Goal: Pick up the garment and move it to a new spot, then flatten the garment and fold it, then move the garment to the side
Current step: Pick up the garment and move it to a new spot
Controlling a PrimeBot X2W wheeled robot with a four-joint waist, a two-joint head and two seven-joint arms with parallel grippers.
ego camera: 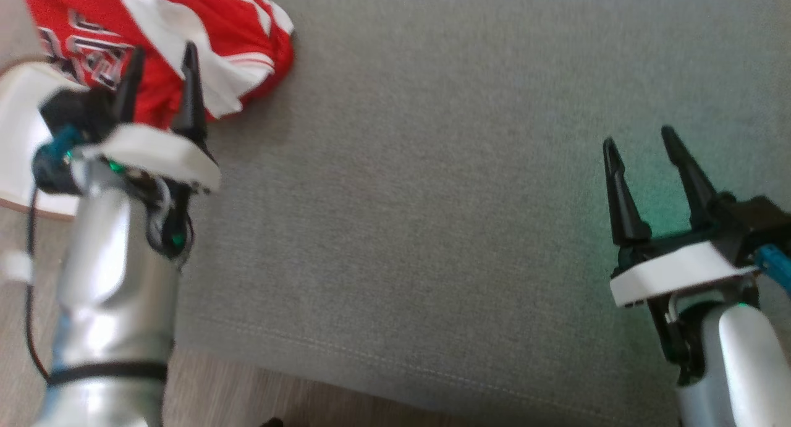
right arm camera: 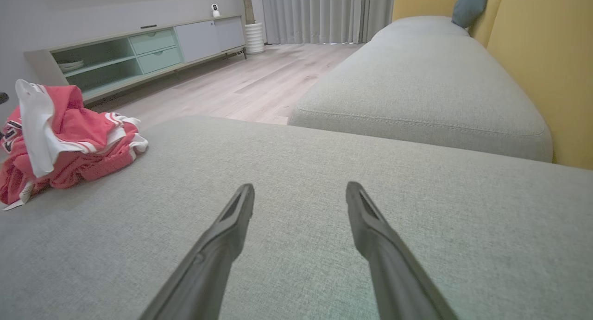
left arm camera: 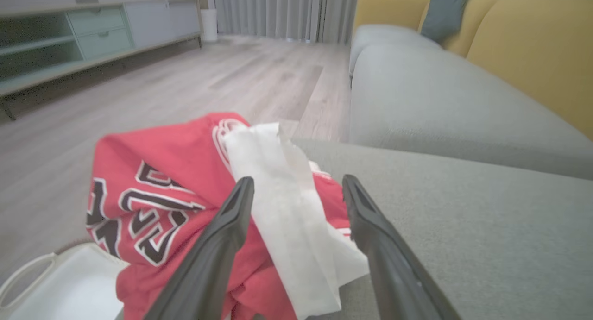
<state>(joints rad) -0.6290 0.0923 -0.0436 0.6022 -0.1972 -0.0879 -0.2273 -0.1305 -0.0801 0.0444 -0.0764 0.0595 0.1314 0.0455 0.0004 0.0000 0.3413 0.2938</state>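
Nearest me, my left gripper (ego camera: 164, 50) has its two dark fingers spread wide and holds nothing. The tips are over the near edge of the garment (ego camera: 204, 19). I judge it is lined up to straddle the white band (left arm camera: 282, 209) and pinch a fold for the lift. I cannot tell if the tips touch the cloth.

The garment is a red jersey with white trim and dark lettering. It is bunched at the far left corner of the grey sofa seat (ego camera: 463, 167), next to a white tub (ego camera: 18, 118). Crumpled like this, it has no clear long axis. The white band comes closest, running roughly along my fingers.

My right gripper (ego camera: 638, 138) is also open and empty. It is over bare seat, well apart from the garment, probably kept ready for flattening.
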